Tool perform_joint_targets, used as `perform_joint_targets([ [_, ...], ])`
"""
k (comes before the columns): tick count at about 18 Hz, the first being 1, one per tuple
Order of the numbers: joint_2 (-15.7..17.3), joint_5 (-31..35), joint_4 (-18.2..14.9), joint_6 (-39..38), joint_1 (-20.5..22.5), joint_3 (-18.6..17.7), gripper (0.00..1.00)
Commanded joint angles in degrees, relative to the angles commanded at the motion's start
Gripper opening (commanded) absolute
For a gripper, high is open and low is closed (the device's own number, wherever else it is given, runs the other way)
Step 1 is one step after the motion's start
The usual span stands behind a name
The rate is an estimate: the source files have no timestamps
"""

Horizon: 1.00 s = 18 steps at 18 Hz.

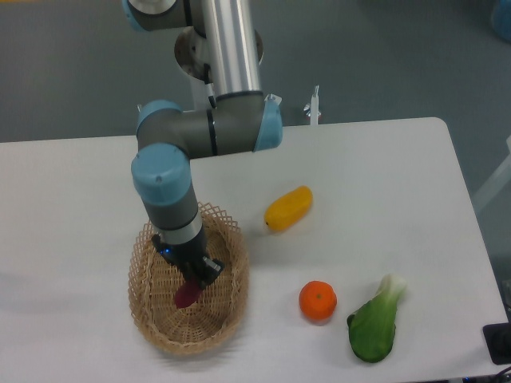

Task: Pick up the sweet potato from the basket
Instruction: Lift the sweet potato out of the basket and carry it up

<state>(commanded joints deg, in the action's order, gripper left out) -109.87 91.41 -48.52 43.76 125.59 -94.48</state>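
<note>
White table [415, 183] fills the view, w/ grey floor behind it. UR5e arm [172, 167] comes down from top centre, elbow bent at the table's back edge, wrist pointing straight down into the basket [152, 323]. Basket sits front-left on the table: oval, tan wicker, lattice rim, shallow. Gripper [194, 279] is inside the basket rim, over its middle, jaws narrow and clamped on the upper end of the sweet potato [185, 295]. Tuber's reddish-purple, tilted, lower end poking out down-left below the fingers. Can't tell if that lower tip touches the basket floor or hangs just off it.

Rest of the produce is right of the basket and well apart from it. Green leafy veg [375, 323], white stalk end up-right, lies near the front-right edge. Yellow oblong fruit [288, 207] lies mid-table, slanted. Round orange [318, 301] sits just beside the veg, to its left, not touching.
</note>
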Motion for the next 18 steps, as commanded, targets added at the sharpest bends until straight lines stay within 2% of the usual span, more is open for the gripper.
perform_joint_targets([
  [3,2.28,-2.28,-0.61,3.08,4.03,0.44,0.32],
  [7,3.43,-2.82,-3.24,7.90,9.31,1.32,0.32],
  [14,7.47,-5.62,-12.64,22.05,20.56,1.76,0.32],
  [18,8.44,-6.16,-15.20,27.86,23.47,1.84,0.32],
])
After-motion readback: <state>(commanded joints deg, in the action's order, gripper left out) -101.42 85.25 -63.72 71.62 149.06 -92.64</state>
